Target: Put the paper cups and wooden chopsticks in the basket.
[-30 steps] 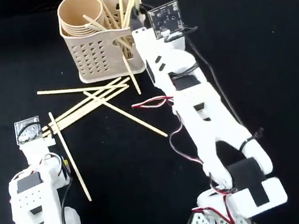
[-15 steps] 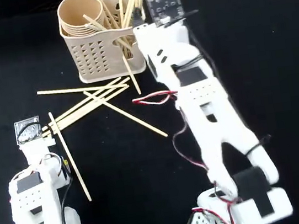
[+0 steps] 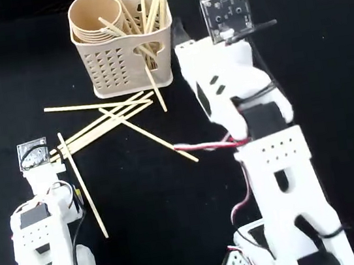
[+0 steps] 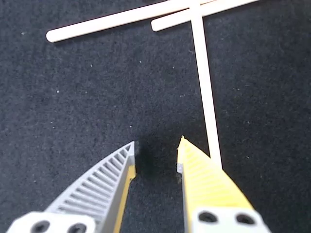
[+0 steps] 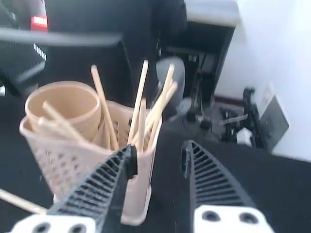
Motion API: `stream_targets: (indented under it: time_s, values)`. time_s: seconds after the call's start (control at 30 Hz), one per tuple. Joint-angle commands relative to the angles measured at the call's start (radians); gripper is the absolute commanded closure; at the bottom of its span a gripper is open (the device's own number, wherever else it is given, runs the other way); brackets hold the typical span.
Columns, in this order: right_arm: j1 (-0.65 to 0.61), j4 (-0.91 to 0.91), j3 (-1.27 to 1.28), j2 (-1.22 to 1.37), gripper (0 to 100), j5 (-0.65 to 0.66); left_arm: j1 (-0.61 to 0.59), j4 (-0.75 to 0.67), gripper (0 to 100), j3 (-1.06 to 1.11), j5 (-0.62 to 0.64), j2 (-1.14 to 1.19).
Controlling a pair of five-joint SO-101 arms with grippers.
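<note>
A beige slotted basket stands at the table's back and holds stacked paper cups and several upright wooden chopsticks. One chopstick leans on its front. Several loose chopsticks lie fanned on the black cloth in front of it. My left arm sits at the near left; its gripper is open and empty just above the cloth, beside a chopstick. My right gripper is open and empty, raised beside the basket on its right.
The table is covered in black cloth, with bare room on the right half and at the far left. A single chopstick lies close to the left arm. Room clutter shows behind the table's far edge.
The right arm has lifted and drawn back to the right, away from the basket's rim. The left arm and the loose chopsticks have stayed put.
</note>
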Motion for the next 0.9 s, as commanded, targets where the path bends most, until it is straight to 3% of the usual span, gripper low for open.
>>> stream_targets:
  time_s: [0.0,0.23,0.5,0.7,0.87]
  values:
    - [0.006,0.1,0.016,-0.068,83.5,0.012,0.016,-0.017,84,-0.008,-0.002,-0.018]
    - [-0.008,0.175,0.185,-0.122,83.2,0.091,0.007,0.011,84,-0.071,0.0,-0.018]
    - [-0.109,0.17,0.432,-0.122,83.2,0.137,-0.081,0.19,79,-0.401,0.002,-0.006]
    - [-0.107,0.052,0.615,-0.127,83.4,0.132,-0.051,0.109,77,-0.553,0.038,0.058]
    - [-0.104,-0.109,0.774,-0.127,83.5,0.052,-0.045,0.075,77,-0.753,-0.005,0.359]
